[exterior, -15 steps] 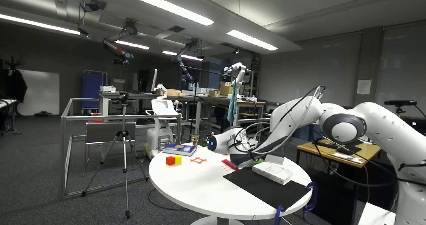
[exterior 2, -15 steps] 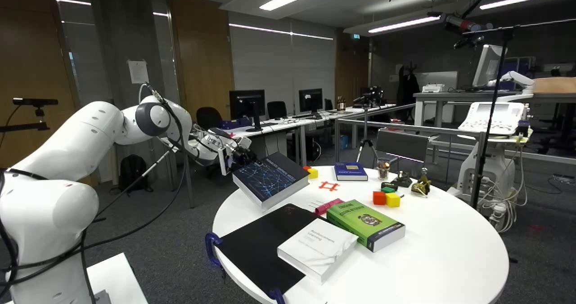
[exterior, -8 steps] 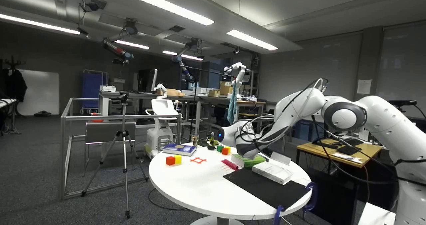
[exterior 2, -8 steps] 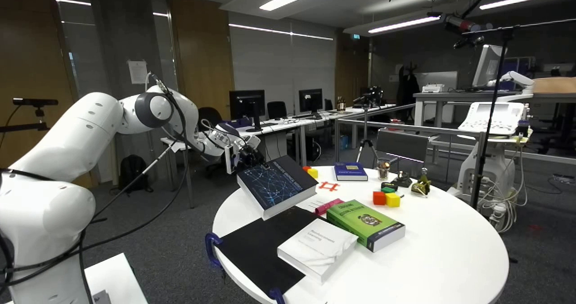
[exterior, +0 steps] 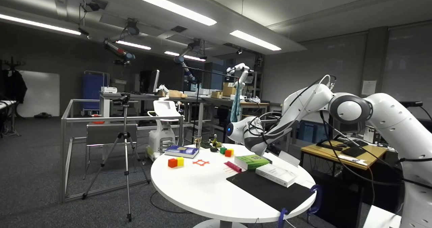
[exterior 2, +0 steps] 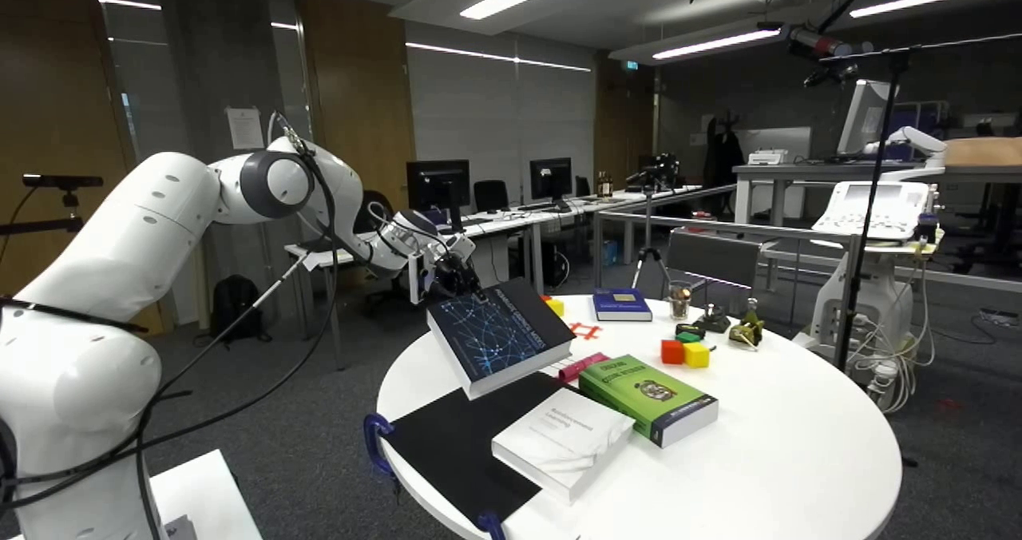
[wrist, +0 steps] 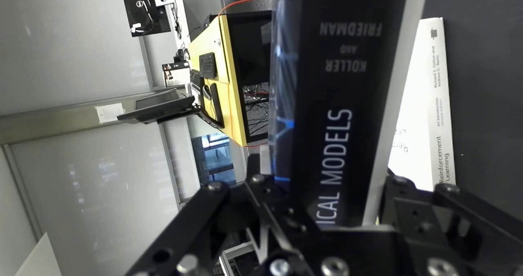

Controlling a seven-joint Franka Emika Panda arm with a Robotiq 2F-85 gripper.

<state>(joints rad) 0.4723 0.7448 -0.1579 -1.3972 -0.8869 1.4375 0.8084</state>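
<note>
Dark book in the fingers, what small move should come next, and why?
Probably level the dark book slightly: the fingers clamp its spine side, and it hangs tilted, apart from the white book and black mat, so it might land unevenly.

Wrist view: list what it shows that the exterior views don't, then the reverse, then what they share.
Only the wrist view: the dark book's spine, lettered KOLLER.
Only the exterior views: the blue book, coloured cubes and blue clamps.
Shared: the white book, the black mat and, in an exterior view, the gripper holding the dark book.
</note>
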